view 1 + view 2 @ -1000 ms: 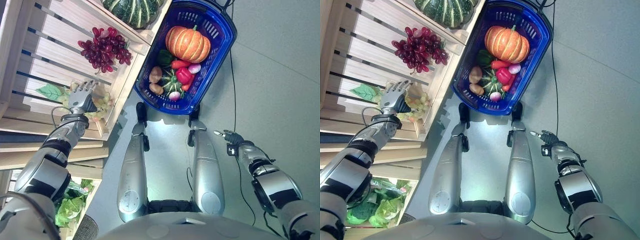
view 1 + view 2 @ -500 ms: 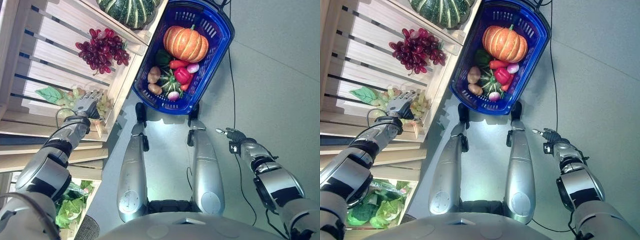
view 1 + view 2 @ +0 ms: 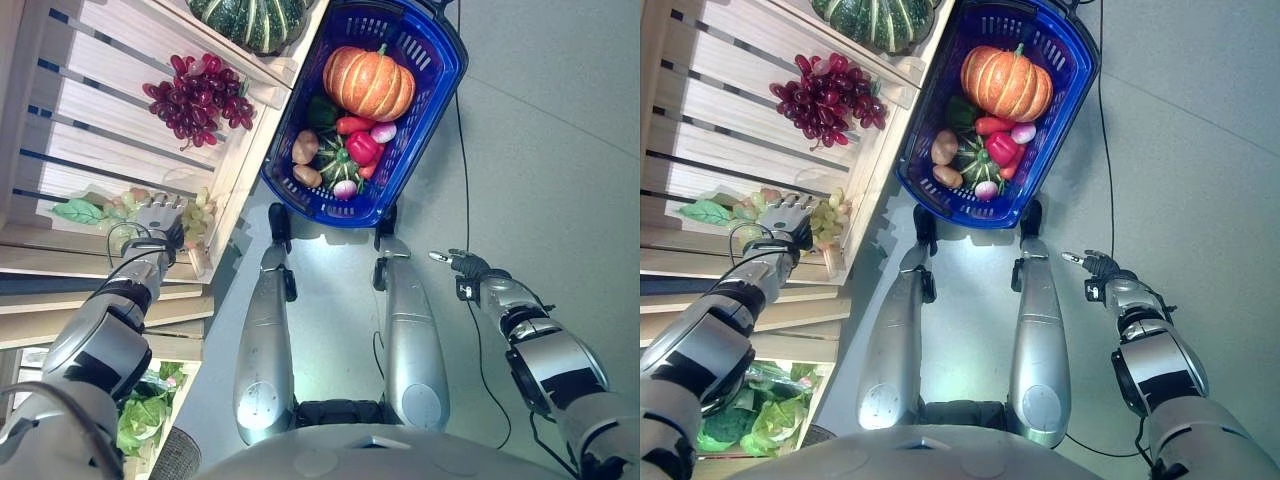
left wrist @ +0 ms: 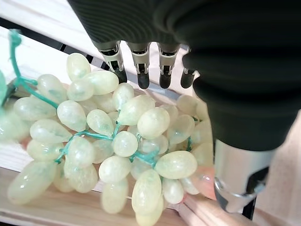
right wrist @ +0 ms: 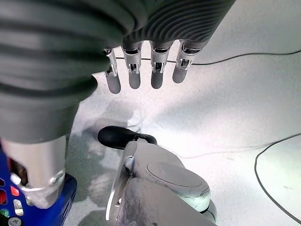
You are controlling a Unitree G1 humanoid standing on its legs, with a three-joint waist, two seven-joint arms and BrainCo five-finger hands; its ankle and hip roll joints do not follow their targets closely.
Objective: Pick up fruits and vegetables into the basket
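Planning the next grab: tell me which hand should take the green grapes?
Left. The left hand already hovers over the green grapes on the wooden shelf, fingers open; the right hand hangs above the floor.

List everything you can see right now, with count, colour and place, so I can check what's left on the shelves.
Green grapes: one bunch, pale green, on the lower wooden shelf under the left hand.
Red grapes: one bunch, dark red, on the same shelf.
Striped squash: one, dark green, top shelf.
Leafy greens: some, green, bottom shelf.
Basket: one, blue, on the floor ahead.
Pumpkin: one, orange, in the basket, with a red pepper, potatoes and other small produce.
Left hand: fingers straight, over the green grapes.
Right hand: open, over the floor, holding nothing.
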